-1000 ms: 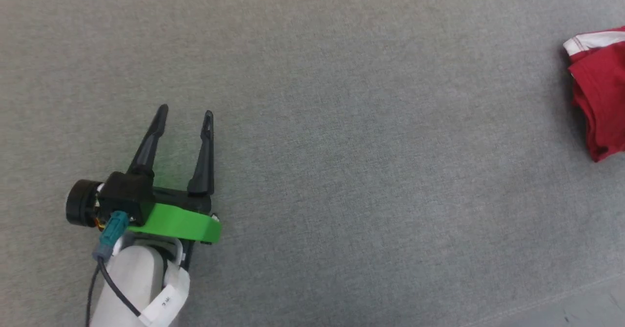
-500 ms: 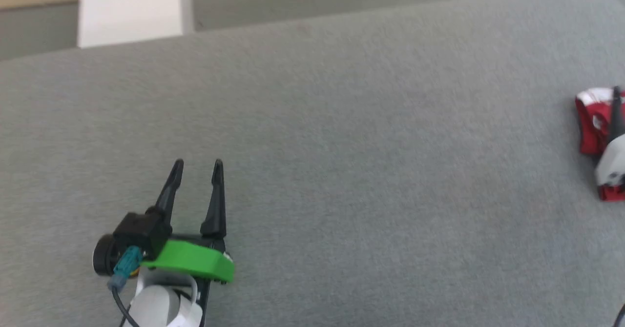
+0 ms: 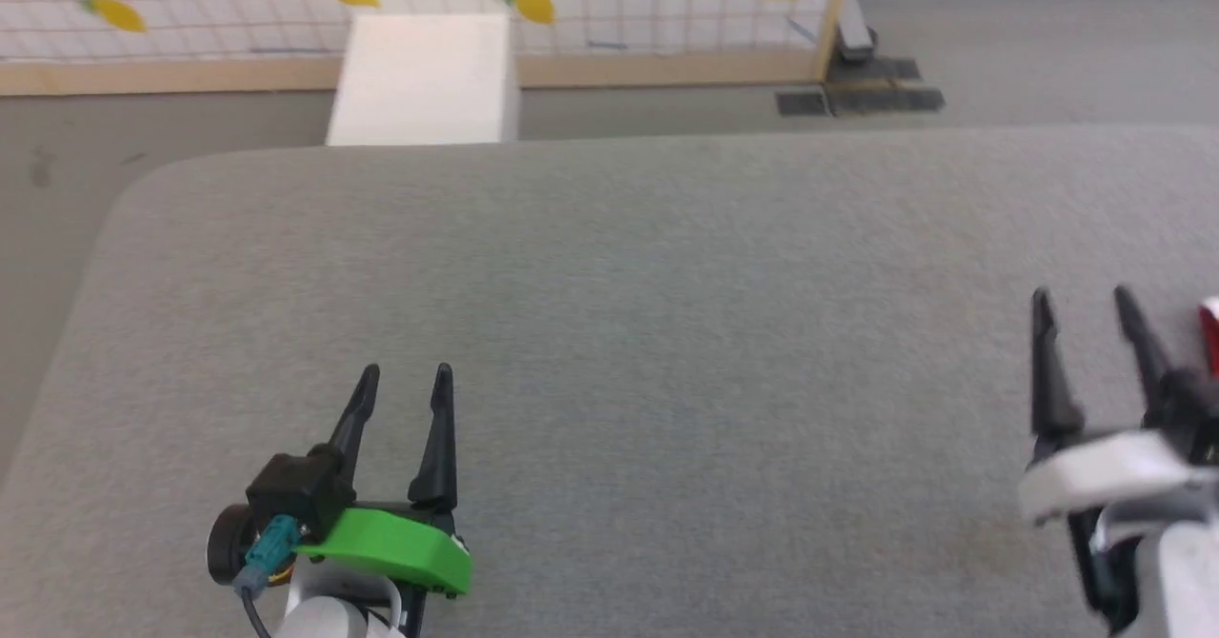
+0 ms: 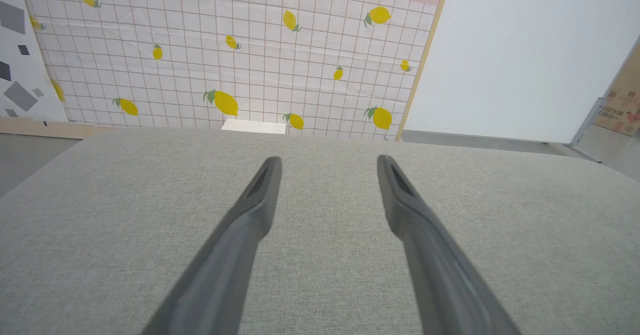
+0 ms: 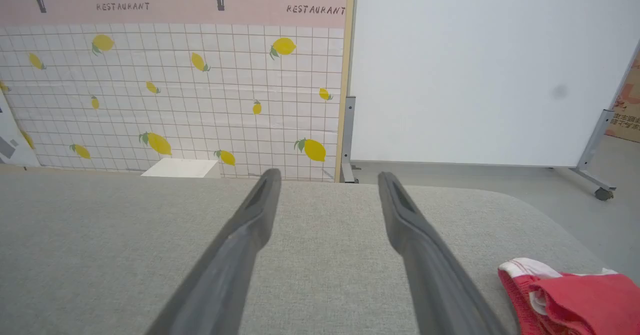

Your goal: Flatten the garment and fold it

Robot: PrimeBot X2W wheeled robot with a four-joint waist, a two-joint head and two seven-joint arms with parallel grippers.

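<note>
- The head camera has tilted up, so the white box (image 3: 419, 76) beyond the grey surface (image 3: 667, 286) now shows; the right gripper (image 3: 1083, 295) has come into the head view, fingers parted and empty, near the garment (image 5: 575, 300); likely a withdrawal, with the garment already folded
- The left gripper (image 3: 407, 373) hovers parted, empty, well apart from it
- The garment lies folded by the surface's right edge, cut off by the frame; its lettering cannot be read

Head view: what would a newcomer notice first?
The folded bright red fabric garment with white trim lies at the right end of the grey fabric-covered table, right of the open right claw. The open left claw, on a green plastic mount, hovers over its left side; a lemon-patterned grid wall stands behind.
</note>
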